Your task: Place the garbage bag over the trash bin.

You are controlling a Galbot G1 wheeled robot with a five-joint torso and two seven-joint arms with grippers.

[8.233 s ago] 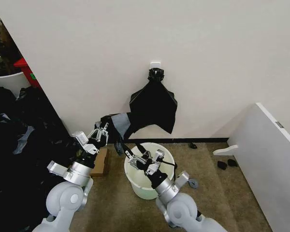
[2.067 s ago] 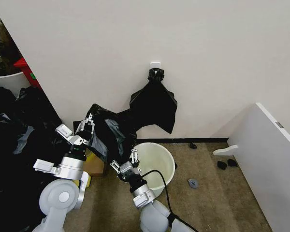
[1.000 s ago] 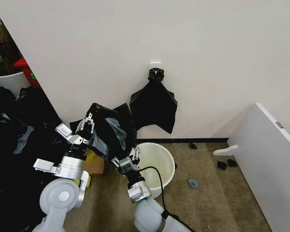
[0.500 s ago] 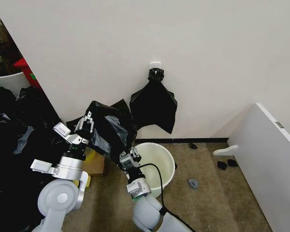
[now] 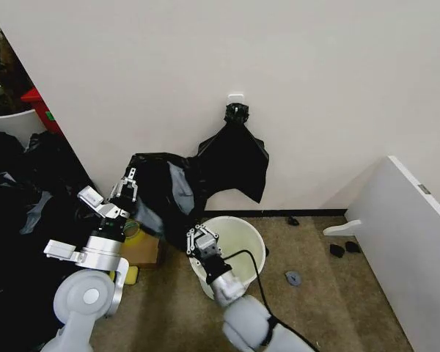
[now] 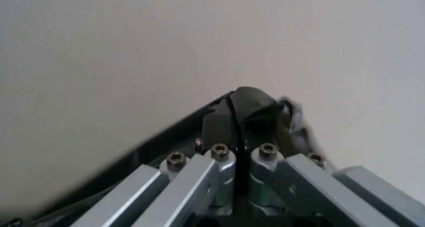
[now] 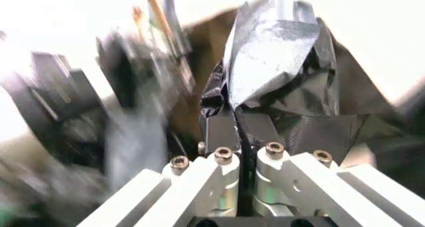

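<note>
Garbage bag (image 5: 165,196), centre-left of the head frame: glossy black sheet held up off the floor, stretched between both grippers, sagging toward the bin's near-left rim. It is not yet over the opening.

Trash bin (image 5: 242,238), lower centre: cream bucket upright on the carpet against the wall, mouth open and bare inside. Only the bag's lower edge overlaps its left rim in the picture; contact cannot be judged.

Left gripper (image 5: 125,192), left of centre and raised: fingers pressed together on a fold of the bag's upper edge. The left wrist view shows the same (image 6: 240,118), a thin black strip clamped between the pads with the wall behind.

Right gripper (image 5: 199,238), lower centre at the bin's left rim: fingers pinching the bag's lower edge. The right wrist view confirms it (image 7: 238,130), crumpled film bunched above the closed tips.

Step in hand, as judged: bag carried and spread, mouth being brought to the bin. The next move likely calls for letting go with the left gripper while the right keeps hold, then carrying the opening across to the far rim and lowering it around the bucket.
</note>
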